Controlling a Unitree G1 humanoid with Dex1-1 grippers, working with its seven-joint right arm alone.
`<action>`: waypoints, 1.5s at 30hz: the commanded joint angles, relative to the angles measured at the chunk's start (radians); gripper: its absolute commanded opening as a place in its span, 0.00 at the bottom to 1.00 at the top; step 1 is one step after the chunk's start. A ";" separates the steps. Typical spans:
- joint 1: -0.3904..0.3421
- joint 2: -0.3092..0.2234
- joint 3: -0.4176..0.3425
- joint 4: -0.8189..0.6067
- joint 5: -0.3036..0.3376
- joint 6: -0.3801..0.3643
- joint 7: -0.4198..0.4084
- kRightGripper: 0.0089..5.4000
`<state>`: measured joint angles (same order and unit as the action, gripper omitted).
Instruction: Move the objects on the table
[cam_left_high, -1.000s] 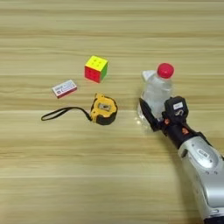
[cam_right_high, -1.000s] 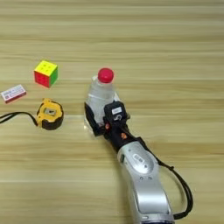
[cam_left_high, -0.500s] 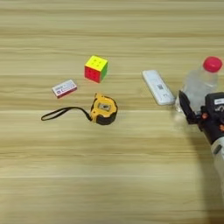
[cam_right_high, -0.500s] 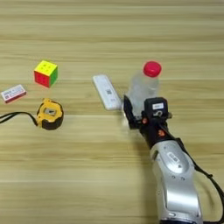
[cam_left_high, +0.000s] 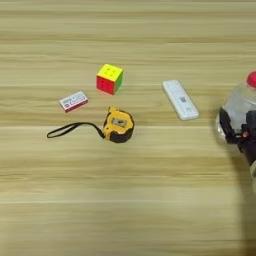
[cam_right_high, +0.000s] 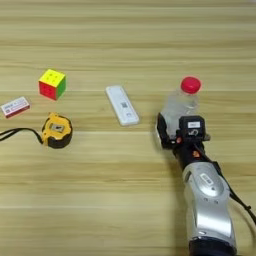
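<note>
The clear water bottle (cam_right_high: 181, 105) with its red cap stands upright at the right of the wooden table (cam_right_high: 128, 45). My right gripper (cam_right_high: 176, 133) is shut on the bottle's lower body, one black finger (cam_right_high: 162, 131) showing on its left side. The silver forearm runs down to the bottom edge. The slim white remote (cam_right_high: 122, 104) lies flat to the left of the bottle, apart from it. Further left sits the yellow-black tape measure (cam_left_high: 118, 124), its black strap (cam_left_high: 70, 130) trailing leftward.
A multicoloured puzzle cube (cam_left_high: 110, 78) stands behind the tape measure. A small red-white box (cam_left_high: 73, 101) lies left of it. The bottle is close to the right edge of the left eye view.
My gripper has carried the bottle to the right across the table, uncovering the white remote that lay behind it. The tape measure, cube and box have stayed put.
</note>
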<state>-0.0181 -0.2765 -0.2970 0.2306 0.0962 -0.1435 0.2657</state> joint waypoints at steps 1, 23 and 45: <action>-0.049 -0.037 -0.002 -0.019 -0.006 -0.034 -0.016 0.58; -0.023 -0.019 0.021 -0.046 -0.010 -0.037 -0.035 0.99; 0.150 0.045 0.023 -0.238 0.005 0.011 -0.053 0.99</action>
<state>0.1443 -0.2175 -0.2692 0.0628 0.0886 -0.1245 0.2254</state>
